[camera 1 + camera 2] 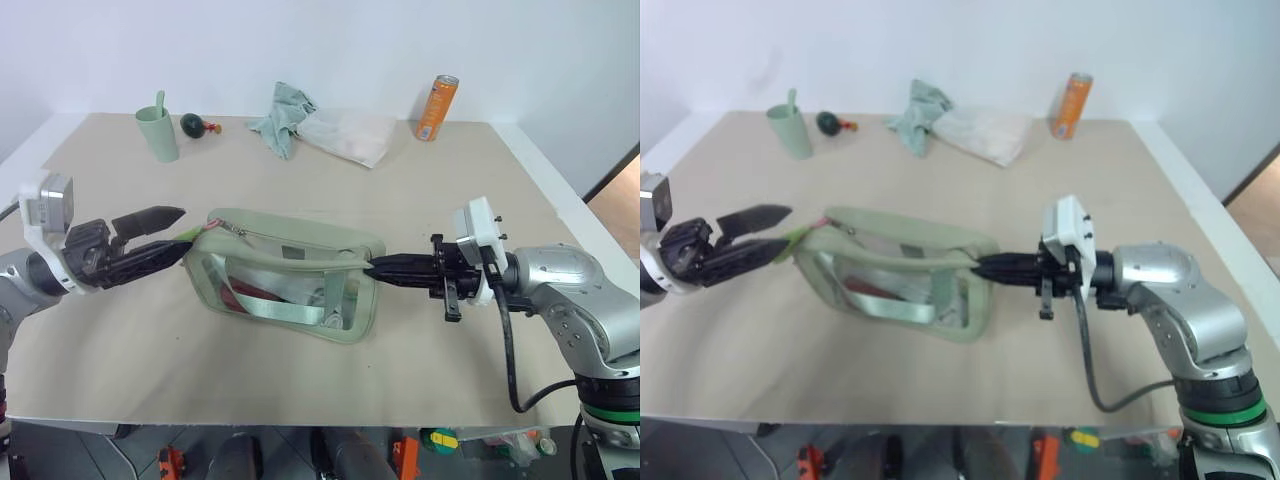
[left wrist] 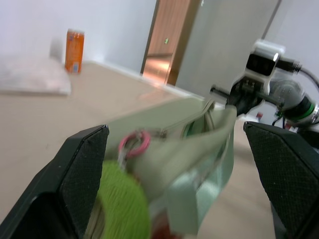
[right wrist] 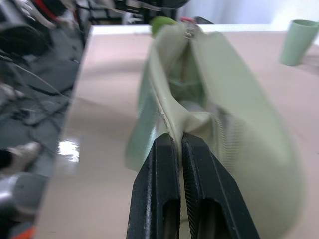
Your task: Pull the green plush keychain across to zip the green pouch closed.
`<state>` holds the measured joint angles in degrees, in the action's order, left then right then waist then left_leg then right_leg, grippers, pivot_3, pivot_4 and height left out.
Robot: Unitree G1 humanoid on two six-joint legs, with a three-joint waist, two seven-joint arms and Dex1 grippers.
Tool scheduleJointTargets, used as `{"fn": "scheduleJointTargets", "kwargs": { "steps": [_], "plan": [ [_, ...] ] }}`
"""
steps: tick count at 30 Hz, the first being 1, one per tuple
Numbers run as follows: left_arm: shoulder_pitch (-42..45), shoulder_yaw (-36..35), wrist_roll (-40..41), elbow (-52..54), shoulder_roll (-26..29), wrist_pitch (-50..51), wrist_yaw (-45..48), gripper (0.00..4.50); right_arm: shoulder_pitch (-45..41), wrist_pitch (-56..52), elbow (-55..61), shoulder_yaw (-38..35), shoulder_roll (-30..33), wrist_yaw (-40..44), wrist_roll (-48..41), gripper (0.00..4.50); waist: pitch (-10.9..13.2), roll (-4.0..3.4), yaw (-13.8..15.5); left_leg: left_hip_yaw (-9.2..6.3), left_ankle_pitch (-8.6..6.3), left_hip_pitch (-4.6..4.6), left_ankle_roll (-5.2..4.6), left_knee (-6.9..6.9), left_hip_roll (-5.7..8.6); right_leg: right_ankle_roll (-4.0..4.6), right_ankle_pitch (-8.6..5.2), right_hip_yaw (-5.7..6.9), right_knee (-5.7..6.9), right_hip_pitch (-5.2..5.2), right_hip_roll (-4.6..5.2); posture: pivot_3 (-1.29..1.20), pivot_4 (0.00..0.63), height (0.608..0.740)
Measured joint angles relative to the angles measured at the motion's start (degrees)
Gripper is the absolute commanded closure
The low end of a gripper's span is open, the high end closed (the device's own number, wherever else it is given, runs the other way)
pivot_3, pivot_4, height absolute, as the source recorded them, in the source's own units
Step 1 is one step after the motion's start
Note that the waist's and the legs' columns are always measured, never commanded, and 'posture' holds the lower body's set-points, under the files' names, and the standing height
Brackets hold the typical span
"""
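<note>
- White walls back a beige worktop carrying the green pouch at centre.
- Right tool, at the pouch's 3 o'clock end, pinches its fabric.
- Left tool gapes around the green plush keychain at 9 o'clock.
- Step in hand: anchoring done; next, the left tool likely must close on the plush and draw it toward 3 o'clock.

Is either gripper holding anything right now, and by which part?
The right gripper is shut on the green pouch, pinching its fabric at the end nearest that arm. The left gripper is open around the green plush keychain, holding nothing yet.
</note>
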<state>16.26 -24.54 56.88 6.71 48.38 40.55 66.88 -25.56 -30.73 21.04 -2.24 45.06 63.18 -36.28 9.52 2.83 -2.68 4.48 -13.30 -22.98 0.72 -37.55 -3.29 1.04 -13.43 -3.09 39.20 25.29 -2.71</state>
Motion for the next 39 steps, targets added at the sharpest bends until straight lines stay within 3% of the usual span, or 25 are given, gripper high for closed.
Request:
{"fn": "scheduleJointTargets", "kwargs": {
  "steps": [21, 24, 34, 35, 39],
  "plan": [
    [-0.1, 2.2, -8.7, -8.7, 0.0, -3.1, 4.0, 0.00, 0.2, 1.7, 0.0, 0.1, 0.0, -0.6, 1.6, 4.43, 0.0, 0.00, 0.0, 0.00, 0.00, -0.02, 0.00, 0.01, 0.00, 0.00, 0.00, 0.01, 0.00, 0.01, 0.01, 0.00, 0.150, 0.740],
    [-0.1, 2.2, -8.7, -8.7, 0.0, -3.1, 4.5, 0.82, 0.3, 1.7, 0.0, 0.1, 0.0, -0.6, 1.6, 4.50, 0.0, 0.00, 0.0, 0.00, 0.00, -0.02, 0.00, 0.01, 0.00, 0.00, 0.00, 0.01, 0.00, 0.01, 0.01, 0.00, 0.150, 0.740],
    [0.3, 2.1, -7.4, -8.7, -0.3, -1.8, 3.6, 4.27, 0.3, 2.1, 0.0, 0.1, 0.0, -0.5, 1.9, 4.50, 0.0, 0.00, 0.0, 0.01, 0.00, -0.02, 0.00, 0.01, 0.00, 0.00, 0.00, 0.01, 0.00, 0.01, 0.02, 0.00, 0.150, 0.740],
    [0.3, 2.1, -7.2, -8.7, -0.3, -1.6, 3.5, 4.44, 0.2, 2.1, 0.0, 0.1, 0.0, -0.5, 2.0, 4.50, 0.0, 0.00, 0.0, 0.00, 0.00, -0.02, 0.00, 0.01, 0.00, 0.00, 0.00, 0.01, 0.00, 0.01, 0.02, 0.00, 0.150, 0.740],
    [0.8, 2.1, -6.7, -8.5, -0.8, -1.2, 1.7, 4.44, 0.2, 2.3, -0.1, 0.2, 0.0, -0.5, 2.3, 4.50, 0.0, 0.00, 0.1, 0.00, 0.00, -0.02, 0.00, 0.01, 0.00, 0.00, 0.00, 0.01, 0.00, 0.01, 0.02, 0.00, 0.150, 0.740]
  ]
}}
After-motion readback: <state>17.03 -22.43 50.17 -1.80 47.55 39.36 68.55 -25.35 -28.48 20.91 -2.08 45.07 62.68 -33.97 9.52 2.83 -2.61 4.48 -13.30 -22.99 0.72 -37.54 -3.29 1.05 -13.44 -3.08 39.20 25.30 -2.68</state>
